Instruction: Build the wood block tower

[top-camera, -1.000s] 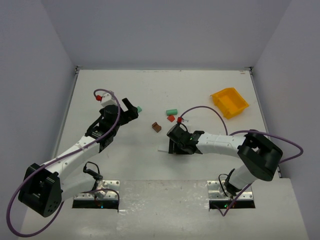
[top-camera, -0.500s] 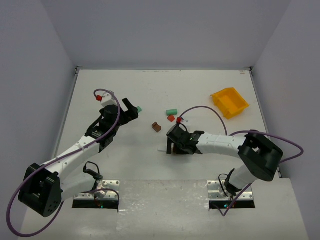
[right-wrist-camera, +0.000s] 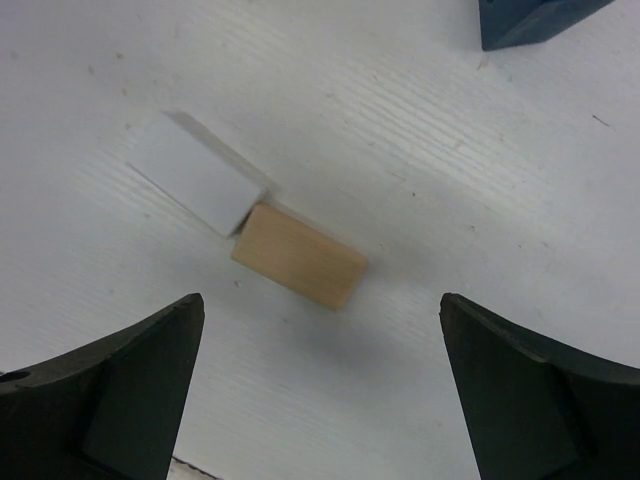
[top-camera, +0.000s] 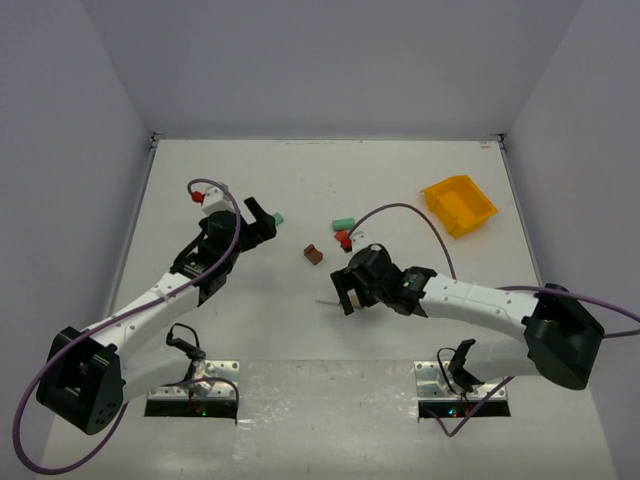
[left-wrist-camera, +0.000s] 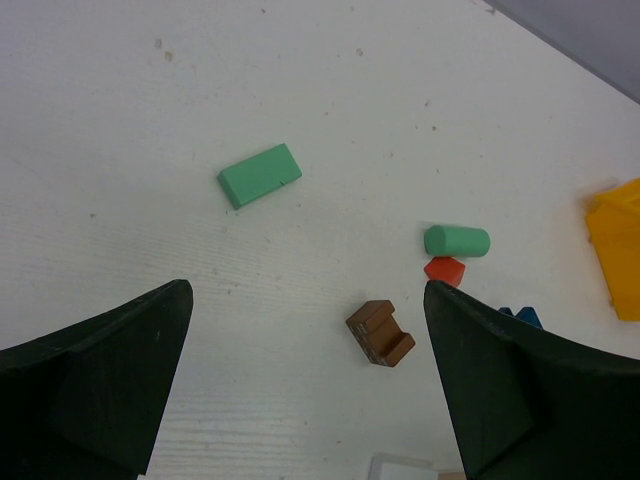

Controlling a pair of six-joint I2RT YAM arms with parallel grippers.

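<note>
Foundation step, I judge: the right gripper [right-wrist-camera: 320, 300] hangs wide open above the flat white and tan wooden blocks [right-wrist-camera: 250, 230]; the left gripper [left-wrist-camera: 308, 290] gapes empty; next, lower the right gripper onto the tan wooden block.

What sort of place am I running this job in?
Most likely a robot lab test cell: a white table boxed in by plain pale walls, the left arm and right arm bolted at its near edge, with small wooden blocks and a yellow plastic bin on it.
</note>
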